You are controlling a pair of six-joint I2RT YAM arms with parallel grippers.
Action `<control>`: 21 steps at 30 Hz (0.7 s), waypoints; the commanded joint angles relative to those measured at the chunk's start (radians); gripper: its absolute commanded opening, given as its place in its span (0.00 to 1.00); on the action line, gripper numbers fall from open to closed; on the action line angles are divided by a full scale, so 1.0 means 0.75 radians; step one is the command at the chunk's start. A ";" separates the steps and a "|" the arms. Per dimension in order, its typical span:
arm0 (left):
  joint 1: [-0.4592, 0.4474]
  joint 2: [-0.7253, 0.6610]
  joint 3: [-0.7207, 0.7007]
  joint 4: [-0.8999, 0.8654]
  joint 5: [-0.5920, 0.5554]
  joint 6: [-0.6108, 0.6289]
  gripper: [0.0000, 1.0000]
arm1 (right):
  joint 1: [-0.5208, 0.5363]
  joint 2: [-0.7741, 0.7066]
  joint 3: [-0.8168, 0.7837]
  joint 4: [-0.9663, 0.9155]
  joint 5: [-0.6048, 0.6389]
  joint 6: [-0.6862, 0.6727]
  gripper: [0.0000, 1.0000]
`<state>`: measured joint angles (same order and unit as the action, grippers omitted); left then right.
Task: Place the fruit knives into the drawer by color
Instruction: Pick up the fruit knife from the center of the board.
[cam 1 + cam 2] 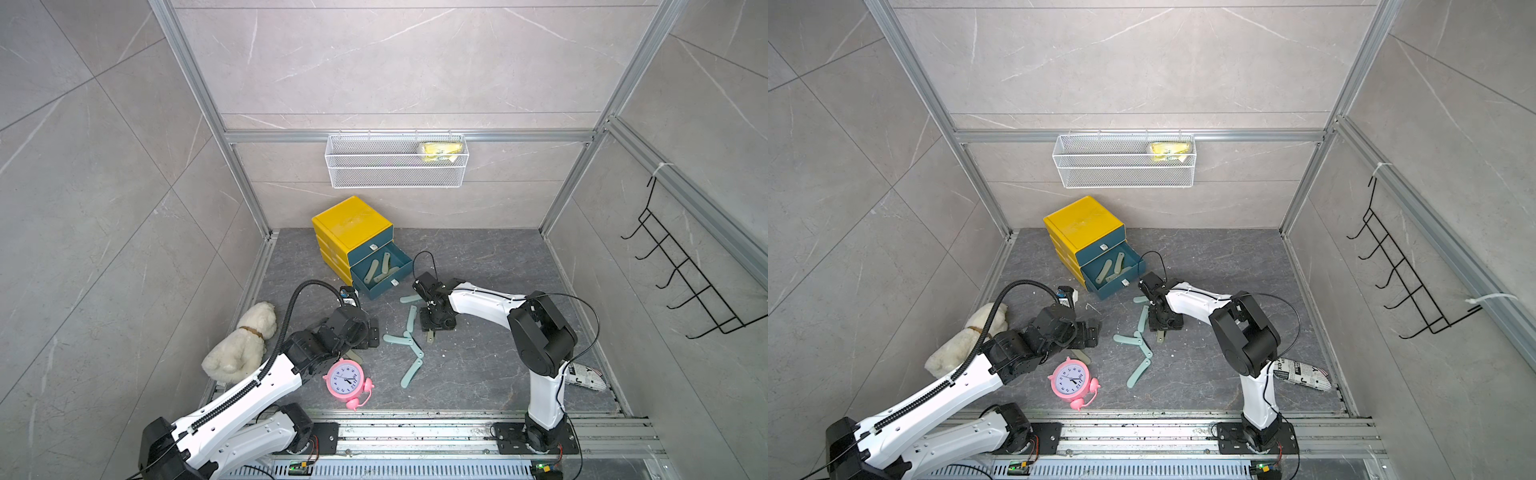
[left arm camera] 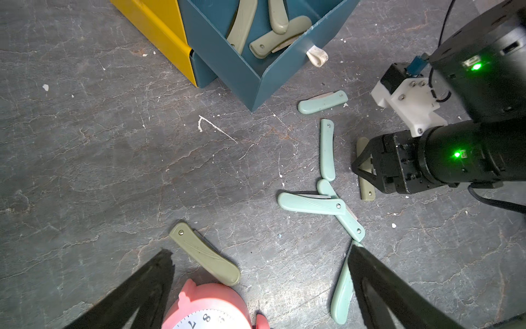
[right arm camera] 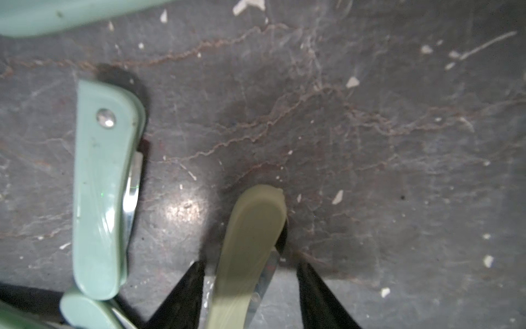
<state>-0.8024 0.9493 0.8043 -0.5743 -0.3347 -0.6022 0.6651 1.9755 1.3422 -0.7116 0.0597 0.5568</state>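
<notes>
The left gripper (image 2: 260, 250) is nearest the lens. Its two black wedge fingers are spread wide with nothing clamped between them.

Ahead of those jaws stands one boxy cabinet (image 1: 351, 222) with a glossy yellow plastic shell. One teal drawer (image 1: 380, 291) is pulled out of it.

Behind and to the left of the jaws lies one shaggy white plush dog (image 1: 243, 345). Just short of the jaws is one round pink alarm clock (image 2: 199, 302), smooth plastic with a white dial.

There are ten folding fruit knives, each with a curved, smooth plastic handle and a steel rivet.

- **Five olive knives (image 2: 244, 25):**
  - Three are piled in the drawer.
  - One (image 2: 205, 257) lies on the floor between the left jaws, touching the clock.
  - One (image 3: 250, 228) lies flat between the jaws of the right gripper (image 3: 249, 263). Those jaws point down and stand apart, one finger on each side of the handle with a thin gap on both sides.
- **Five mint knives (image 2: 323, 102)**, all on the floor:
  - The pointed one lies ahead of the right jaws, by the drawer.
  - One (image 3: 105, 185) is just beside the right jaws.
  - Two (image 2: 310, 202) are crossed and touching.
  - One (image 2: 341, 293) is partly under the left gripper's right finger.

The floor (image 2: 113, 171) is dark grey, veined like slate and flecked with white.
</notes>
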 commanded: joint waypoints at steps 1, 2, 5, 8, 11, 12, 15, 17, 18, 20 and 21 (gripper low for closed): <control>0.002 -0.019 -0.008 0.025 -0.011 0.019 0.99 | -0.005 0.064 0.010 -0.038 0.008 0.000 0.48; 0.002 -0.020 -0.005 0.021 -0.014 0.018 0.99 | -0.006 0.070 0.010 -0.038 0.012 0.001 0.46; 0.002 -0.024 -0.005 0.019 -0.016 0.018 0.99 | -0.005 0.076 0.005 -0.035 0.022 -0.006 0.40; 0.002 -0.024 -0.007 0.016 -0.012 0.015 0.99 | -0.008 0.070 -0.008 -0.015 0.027 -0.008 0.37; 0.001 -0.020 -0.006 0.014 -0.011 0.011 0.99 | -0.009 0.059 -0.021 0.006 0.029 -0.012 0.33; 0.001 -0.018 -0.005 0.013 -0.010 0.010 0.99 | -0.007 0.056 -0.025 0.015 0.032 -0.016 0.32; 0.002 -0.012 0.000 0.010 -0.012 0.006 0.99 | -0.009 0.026 -0.048 0.049 0.039 -0.028 0.29; 0.002 -0.006 0.001 0.008 -0.014 0.004 0.99 | -0.010 0.005 -0.058 0.065 0.049 -0.038 0.28; 0.001 -0.004 0.001 0.007 -0.014 0.004 0.99 | -0.009 -0.009 -0.066 0.076 0.055 -0.043 0.27; 0.002 0.002 0.003 0.002 -0.017 0.001 0.99 | -0.009 -0.045 -0.085 0.096 0.076 -0.056 0.27; 0.002 0.006 0.003 0.001 -0.019 0.000 0.99 | -0.009 -0.063 -0.096 0.107 0.087 -0.062 0.27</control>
<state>-0.8024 0.9489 0.8005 -0.5751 -0.3378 -0.6022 0.6624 1.9549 1.3079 -0.6773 0.0921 0.5373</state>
